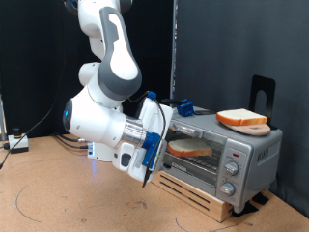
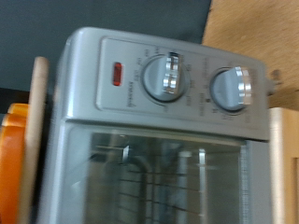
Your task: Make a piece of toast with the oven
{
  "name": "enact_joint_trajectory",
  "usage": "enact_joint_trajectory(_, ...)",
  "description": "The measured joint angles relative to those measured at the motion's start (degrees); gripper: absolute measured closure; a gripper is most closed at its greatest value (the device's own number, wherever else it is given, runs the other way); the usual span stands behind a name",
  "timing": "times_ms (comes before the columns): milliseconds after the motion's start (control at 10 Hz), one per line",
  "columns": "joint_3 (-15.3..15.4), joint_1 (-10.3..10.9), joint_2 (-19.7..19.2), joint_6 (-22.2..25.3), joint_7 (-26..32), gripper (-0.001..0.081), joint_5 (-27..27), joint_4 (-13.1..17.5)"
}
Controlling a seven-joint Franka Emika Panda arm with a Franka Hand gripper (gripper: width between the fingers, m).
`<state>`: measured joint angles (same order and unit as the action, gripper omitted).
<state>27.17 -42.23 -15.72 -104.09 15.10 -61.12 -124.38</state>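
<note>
The silver toaster oven [image 1: 217,155] stands on a wooden crate at the exterior view's right, its glass door shut. One bread slice [image 1: 190,148] lies on the rack inside, seen through the glass. A second slice [image 1: 241,119] rests on a wooden board on the oven's roof. My gripper [image 1: 172,114], with a blue bracket on its white hand, is close to the oven's upper front corner on the exterior view's left and holds nothing that I can see. The wrist view shows the oven's front [image 2: 159,177], two of its knobs [image 2: 163,75] and a red lamp [image 2: 118,73]. No fingers show there.
A black stand [image 1: 261,92] rises behind the oven. The wooden crate [image 1: 198,191] juts out under the door. Cables and a small box [image 1: 17,143] lie on the brown table at the exterior view's left. A dark curtain hangs behind.
</note>
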Motion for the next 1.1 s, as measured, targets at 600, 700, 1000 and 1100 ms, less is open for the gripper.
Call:
enact_joint_trajectory(600,-0.2,4.7,-14.8,3.8,-10.3,0.0002,10.4,14.7)
enact_joint_trajectory(700,-0.2,4.6,-14.8,4.2,-10.3,0.0002,10.3,14.7)
enact_joint_trajectory(1000,-0.1,3.4,-16.1,11.8,-4.7,0.0002,10.4,15.4)
enact_joint_trajectory(1100,-0.1,3.6,-17.2,11.6,-2.8,0.0002,11.2,16.0)
